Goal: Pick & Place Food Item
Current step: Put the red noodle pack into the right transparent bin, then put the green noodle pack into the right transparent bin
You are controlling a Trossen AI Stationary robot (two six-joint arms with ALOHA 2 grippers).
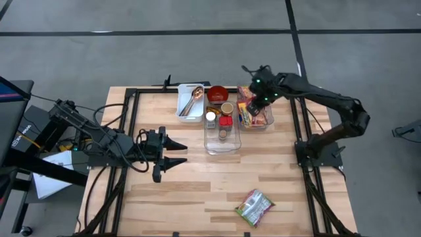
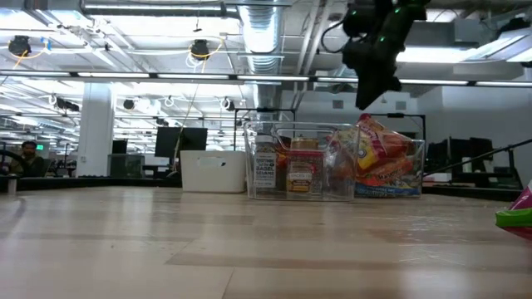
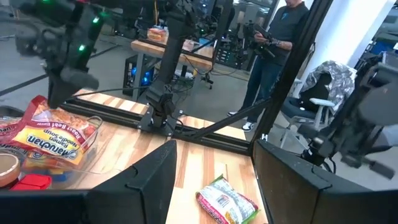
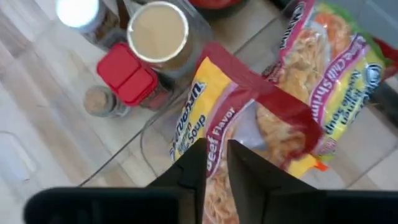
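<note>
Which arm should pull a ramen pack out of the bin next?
Right. Its end effector hangs directly over the ramen packs in the bin; the left end effector waits mid-table, well away.

Wooden table [image 1: 184, 197], clear bins [image 1: 222, 141], snack packet [image 1: 254, 205]

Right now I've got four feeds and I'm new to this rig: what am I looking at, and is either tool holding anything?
Two dark robot arms work at a wooden table. One camera looks straight down, one sits at table height, and one rides on each wrist. The right tool hangs over a clear bin of noodle packs, fingers nearly together with nothing between them. The left tool waits open over bare wood. Also there: a middle bin of jars, a white tray with a spoon, a red bowl, and a loose green packet.
</note>
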